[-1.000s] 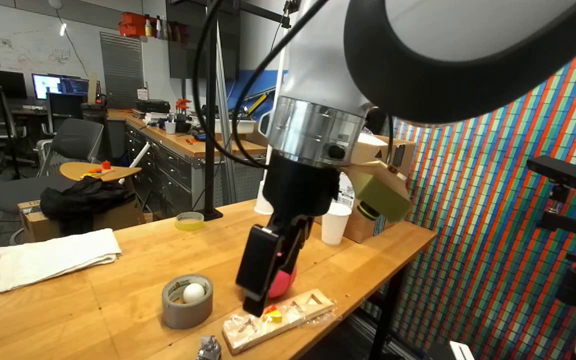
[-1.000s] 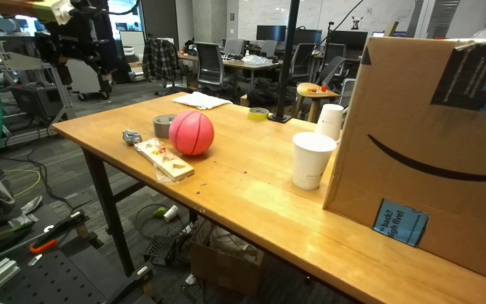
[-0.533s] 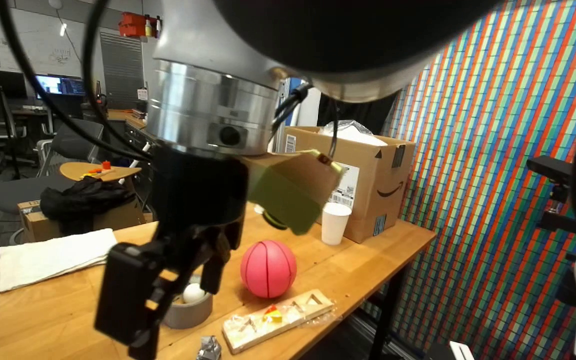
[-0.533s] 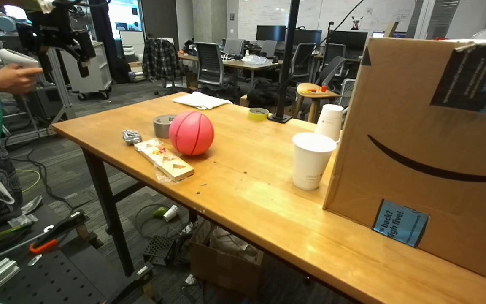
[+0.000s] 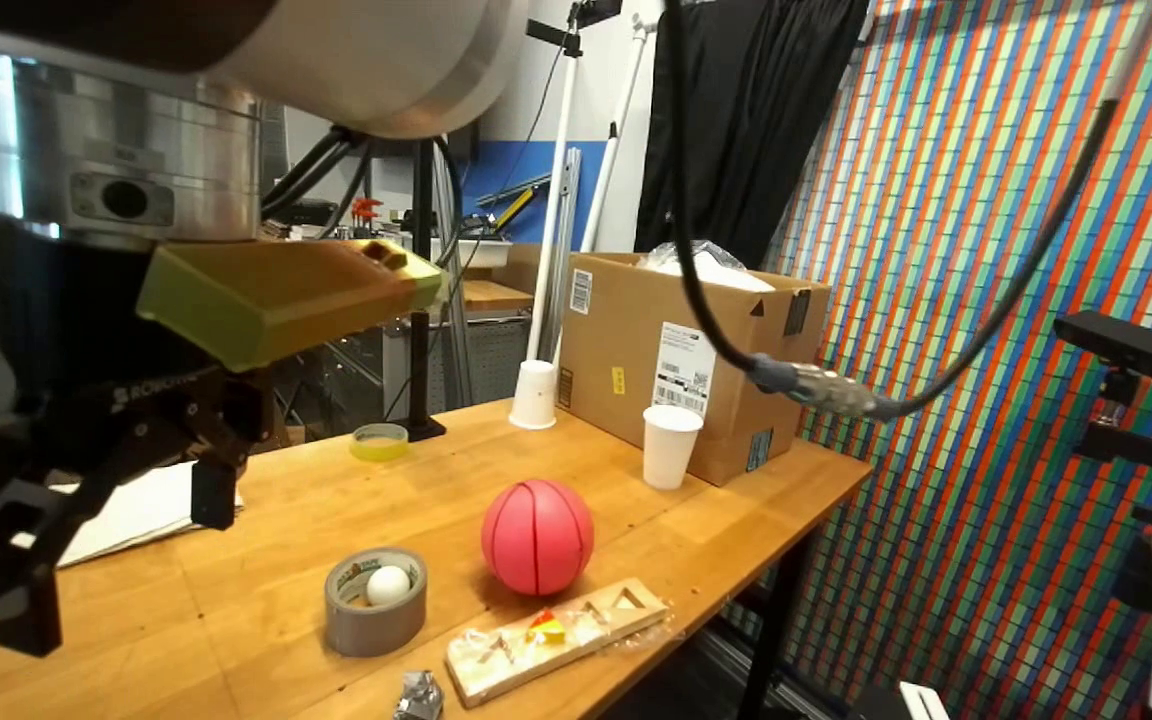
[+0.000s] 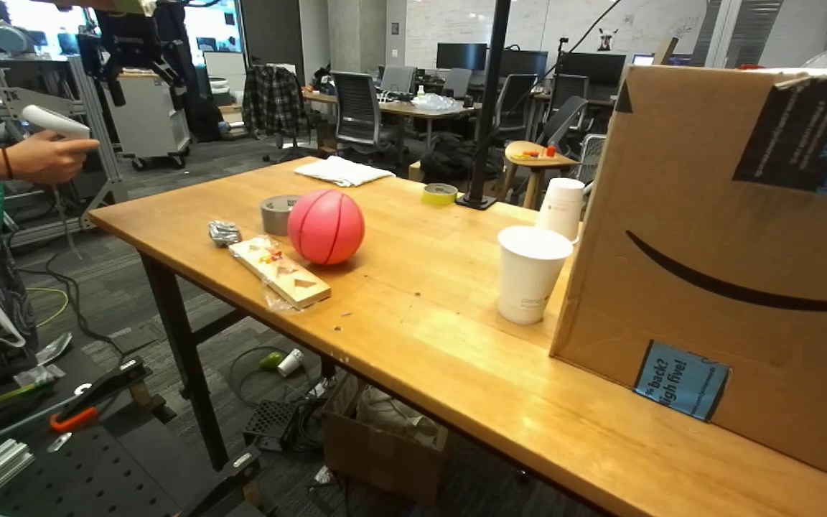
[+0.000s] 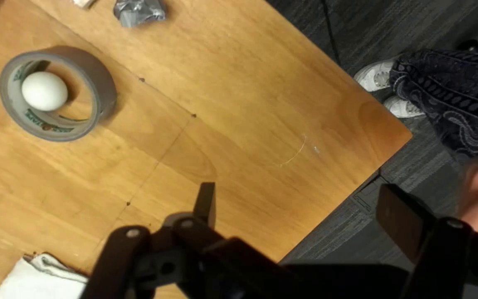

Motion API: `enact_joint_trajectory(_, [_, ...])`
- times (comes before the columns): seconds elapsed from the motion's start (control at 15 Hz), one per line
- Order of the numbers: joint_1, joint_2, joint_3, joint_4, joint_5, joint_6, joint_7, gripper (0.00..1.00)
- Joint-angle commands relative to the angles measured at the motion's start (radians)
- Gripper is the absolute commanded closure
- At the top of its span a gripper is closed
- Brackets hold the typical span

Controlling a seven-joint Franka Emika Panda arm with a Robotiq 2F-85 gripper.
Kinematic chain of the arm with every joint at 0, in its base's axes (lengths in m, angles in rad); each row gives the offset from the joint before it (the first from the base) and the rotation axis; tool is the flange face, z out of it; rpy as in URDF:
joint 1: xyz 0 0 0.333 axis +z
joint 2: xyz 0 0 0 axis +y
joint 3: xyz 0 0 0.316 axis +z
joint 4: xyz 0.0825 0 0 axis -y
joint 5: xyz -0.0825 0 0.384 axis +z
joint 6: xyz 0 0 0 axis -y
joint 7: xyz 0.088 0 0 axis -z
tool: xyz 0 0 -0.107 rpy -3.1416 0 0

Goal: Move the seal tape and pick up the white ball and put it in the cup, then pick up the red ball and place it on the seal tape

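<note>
The grey seal tape [image 5: 376, 632] lies flat on the wooden table, and the white ball [image 5: 388, 586] rests inside its ring. The wrist view shows the white ball [image 7: 45, 91] against the inner wall of the seal tape [image 7: 103, 85]. Just beyond the roll sits the red ball [image 5: 537, 538], apart from the gripper. A white cup [image 5: 671, 447] stands upright beside the cardboard box. My gripper [image 5: 121, 565] hangs above the table's end, well off the roll. In the wrist view the gripper [image 7: 299, 203] is wide open with nothing between its fingers.
A wooden puzzle tray [image 5: 556, 642] and crumpled foil [image 5: 420, 695] lie near the red ball. An upside-down cup [image 5: 534, 395], yellow tape [image 5: 379, 442] and a black pole [image 6: 487, 108] stand at the back. A folded cloth [image 6: 344, 171] lies there too. A person's hand [image 6: 51, 154] holds a white controller.
My open gripper has swung across to the left in one exterior picture, uncovering the red ball, and risen a little in the other. The person's hand has come into view. The table objects stay put.
</note>
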Motion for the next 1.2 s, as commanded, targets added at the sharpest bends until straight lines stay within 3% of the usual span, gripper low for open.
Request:
enact_joint_trajectory(0.0, [-0.029,0.12,-0.019,0.146,-0.044,-0.063,-0.051,0.0])
enact_joint_trajectory(0.47, [-0.106,0.204,-0.096,0.212,-0.025,-0.109,-0.085,0.0])
enact_joint_trajectory(1.13, [-0.128,0.279,-0.122,0.18,-0.044,-0.078,-0.083,0.0])
